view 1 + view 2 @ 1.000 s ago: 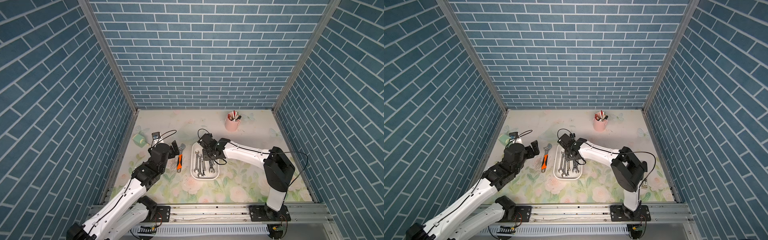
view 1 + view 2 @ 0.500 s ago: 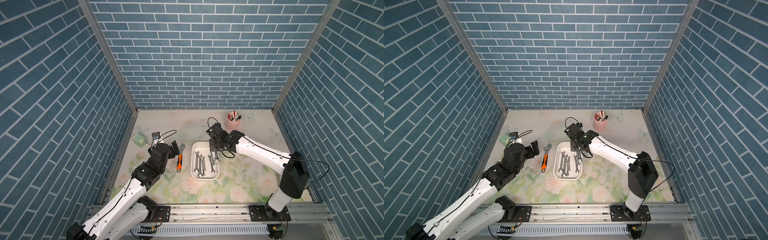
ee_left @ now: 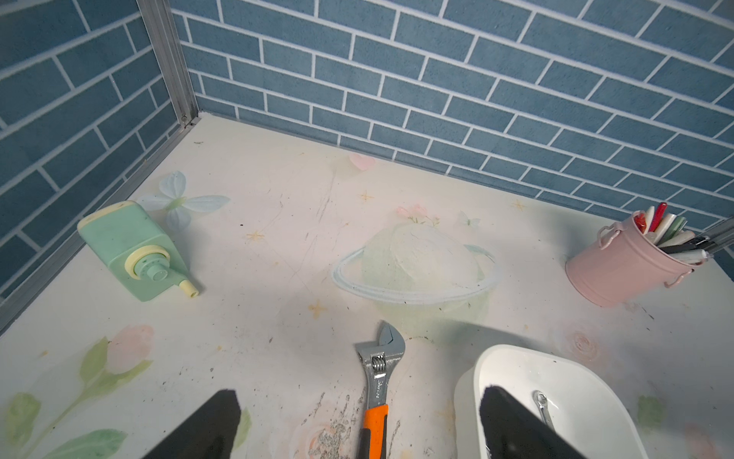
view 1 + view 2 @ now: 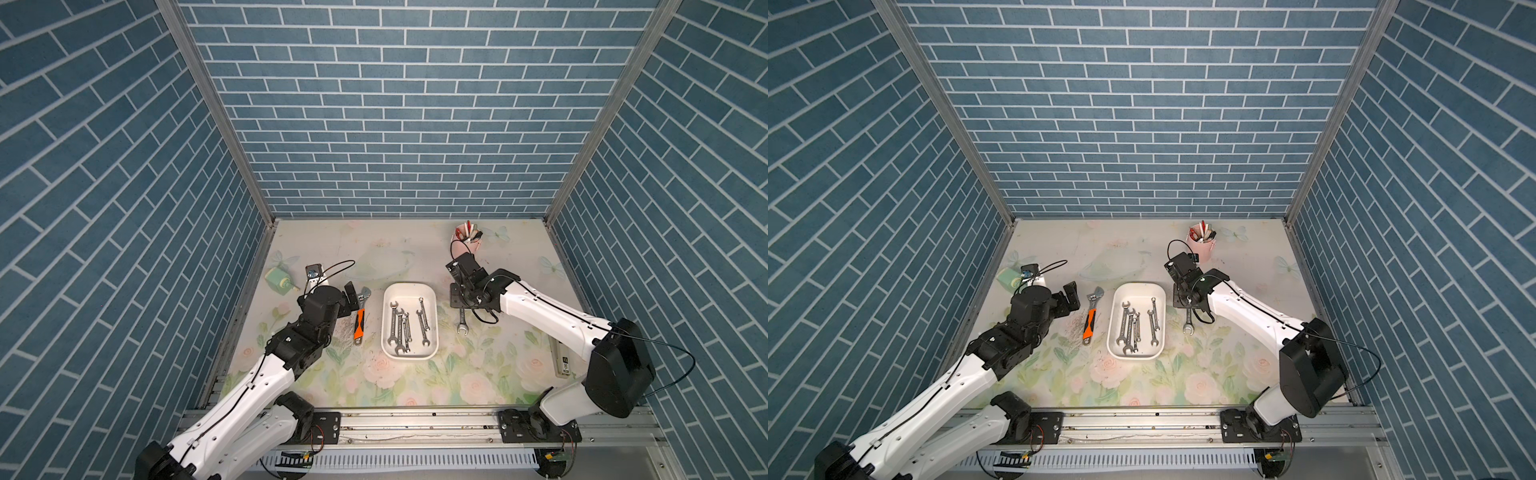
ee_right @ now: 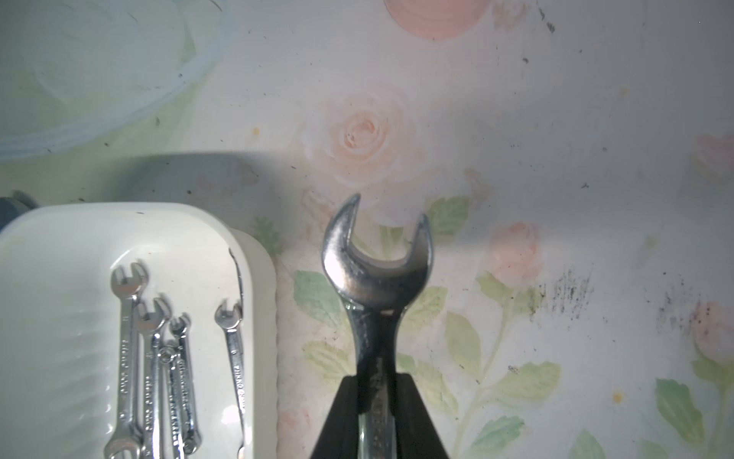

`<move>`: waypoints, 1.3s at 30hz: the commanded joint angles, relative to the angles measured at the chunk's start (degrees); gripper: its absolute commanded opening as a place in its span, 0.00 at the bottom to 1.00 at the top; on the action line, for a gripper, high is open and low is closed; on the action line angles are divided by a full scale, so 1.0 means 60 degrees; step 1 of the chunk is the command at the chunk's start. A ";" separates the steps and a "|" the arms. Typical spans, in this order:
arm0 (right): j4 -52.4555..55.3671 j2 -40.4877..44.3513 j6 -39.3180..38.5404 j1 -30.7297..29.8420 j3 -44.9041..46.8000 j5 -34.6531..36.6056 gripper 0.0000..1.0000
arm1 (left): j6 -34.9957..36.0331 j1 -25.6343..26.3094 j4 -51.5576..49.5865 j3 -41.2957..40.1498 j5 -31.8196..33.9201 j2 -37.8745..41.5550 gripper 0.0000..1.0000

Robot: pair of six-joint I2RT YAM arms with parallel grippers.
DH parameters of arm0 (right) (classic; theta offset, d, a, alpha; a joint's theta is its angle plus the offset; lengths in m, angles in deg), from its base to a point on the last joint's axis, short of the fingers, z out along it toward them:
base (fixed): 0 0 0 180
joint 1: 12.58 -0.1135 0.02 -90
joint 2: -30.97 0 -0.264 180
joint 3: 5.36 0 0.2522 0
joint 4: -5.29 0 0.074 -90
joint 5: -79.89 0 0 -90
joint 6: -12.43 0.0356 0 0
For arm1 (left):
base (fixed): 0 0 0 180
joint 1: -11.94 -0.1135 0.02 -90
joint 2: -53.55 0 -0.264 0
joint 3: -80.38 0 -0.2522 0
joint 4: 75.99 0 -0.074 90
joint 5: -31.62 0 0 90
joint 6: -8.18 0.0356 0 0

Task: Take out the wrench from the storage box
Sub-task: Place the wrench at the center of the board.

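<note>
Seeing the wrench (image 5: pixel 375 274) pinched by its shank in the right gripper (image 5: pixel 373 381), jaws closed hard on it, with the open-end head poking out past the fingertips. Sits outside the box (image 4: pixel 409 286), just beside its long wall on the right arm (image 4: pixel 540 316) side, over the flowery mat (image 4: pixel 374 245). Can't tell whether the low head touches the mat or hangs just off it.

Counting a handful of small wrenches (image 4: pixel 401 328) lying lengthwise in the box. Some overlap, so no exact number from here.

Other side: left gripper (image 3: pixel 357 397) spread wide and gripping nothing, parked high over the adjustable wrench (image 3: pixel 377 377) with the orange handle. Lies flat on the mat, just beside the box's other long wall.

Also around:
- pink cup (image 4: pixel 457 248) of pens near the back wall, lower part lost behind the right wrist in a top view
- green sharpener (image 3: pixel 131 254) lying by the left wall

Hard-to-see bits:
- Only getting the lower half of the held wrench in both top views, with the grip itself buried under the wrist.
- Losing the end of the orange handle and most of the box off the edge of the left wrist view, plus a finger covering part of the box.
- Half of a grey slab (image 4: pixel 562 359) by the right wall tucked under the right arm. No idea what.
- Can't read the lettering on the small wrenches in the right wrist view.
</note>
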 commanded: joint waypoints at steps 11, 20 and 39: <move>-0.1966 -0.1165 -0.0393 0.0290 0.0880 -0.0977 0.13 | -0.0227 -0.0036 -0.0271 0.0013 0.0044 -0.0061 1.00; -0.2285 -0.1875 -0.0415 0.0318 0.0957 -0.1265 0.15 | -0.0324 -0.0029 -0.0240 -0.0015 -0.0101 -0.0118 1.00; -0.0979 -0.0072 -0.0342 0.0351 0.0744 -0.0832 0.50 | -0.0375 0.1641 -0.0574 0.1351 0.0224 -0.0976 0.94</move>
